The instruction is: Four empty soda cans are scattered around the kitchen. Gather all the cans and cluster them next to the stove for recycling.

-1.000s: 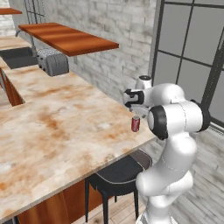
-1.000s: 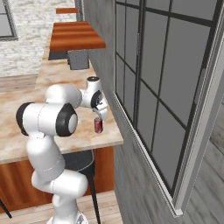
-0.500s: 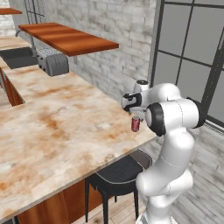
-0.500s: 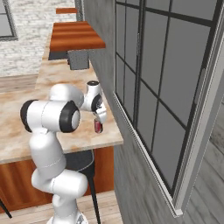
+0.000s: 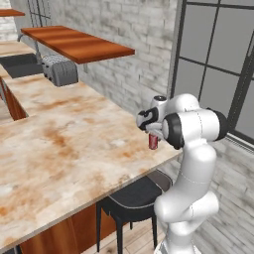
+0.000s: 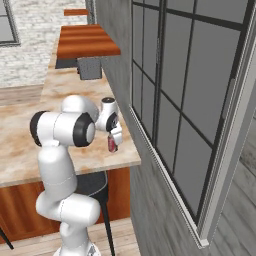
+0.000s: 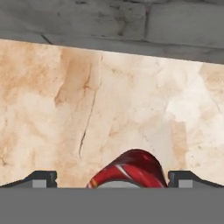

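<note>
near counter edge (image 5: 163, 161), red can (image 5: 153, 142) under claw (image 7: 112, 179)

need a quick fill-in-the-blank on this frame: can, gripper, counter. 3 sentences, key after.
1. The soda can under the gripper is coloured ____.
2. The gripper's two fingers stand on either side of the can with gaps, so the gripper is ____.
3. The can stands on the marble counter near the corner by the wall; below that corner is a black ____.

Missing words: red; open; stool
</note>
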You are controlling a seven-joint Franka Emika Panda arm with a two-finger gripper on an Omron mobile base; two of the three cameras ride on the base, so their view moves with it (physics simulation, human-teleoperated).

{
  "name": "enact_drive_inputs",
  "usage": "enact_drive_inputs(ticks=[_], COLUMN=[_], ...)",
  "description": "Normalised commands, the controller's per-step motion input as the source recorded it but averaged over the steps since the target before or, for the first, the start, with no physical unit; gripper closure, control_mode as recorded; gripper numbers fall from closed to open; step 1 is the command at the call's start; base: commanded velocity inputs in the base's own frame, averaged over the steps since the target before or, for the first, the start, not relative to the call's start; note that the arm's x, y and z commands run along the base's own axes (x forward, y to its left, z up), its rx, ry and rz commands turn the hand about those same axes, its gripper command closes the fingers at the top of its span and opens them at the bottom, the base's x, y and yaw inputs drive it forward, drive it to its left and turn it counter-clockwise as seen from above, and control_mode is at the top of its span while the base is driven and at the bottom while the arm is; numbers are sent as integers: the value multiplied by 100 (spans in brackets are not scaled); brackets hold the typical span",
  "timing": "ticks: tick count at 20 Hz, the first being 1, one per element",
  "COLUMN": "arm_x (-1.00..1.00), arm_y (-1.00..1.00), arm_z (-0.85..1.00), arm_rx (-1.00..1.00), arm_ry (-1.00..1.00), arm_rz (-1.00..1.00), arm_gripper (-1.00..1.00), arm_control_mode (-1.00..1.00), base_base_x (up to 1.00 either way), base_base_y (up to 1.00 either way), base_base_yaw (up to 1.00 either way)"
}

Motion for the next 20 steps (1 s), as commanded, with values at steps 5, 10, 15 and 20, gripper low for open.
enact_drive_inputs(ticks=[5, 10, 15, 20], arm_x=[0, 0, 2, -9], arm_y=[0, 0, 6, 4], arm_z=[-19, 0, 26, 55], arm_rx=[2, 0, -4, 4], arm_ry=[0, 0, 5, 14], arm_rz=[-2, -1, 13, 27], arm_gripper=[100, 100, 100, 100], arm_control_mode=[-100, -100, -100, -100], base_base_x=[0, 0, 0, 0], base_base_y=[0, 0, 0, 0], base_base_yaw=[0, 0, 0, 0])
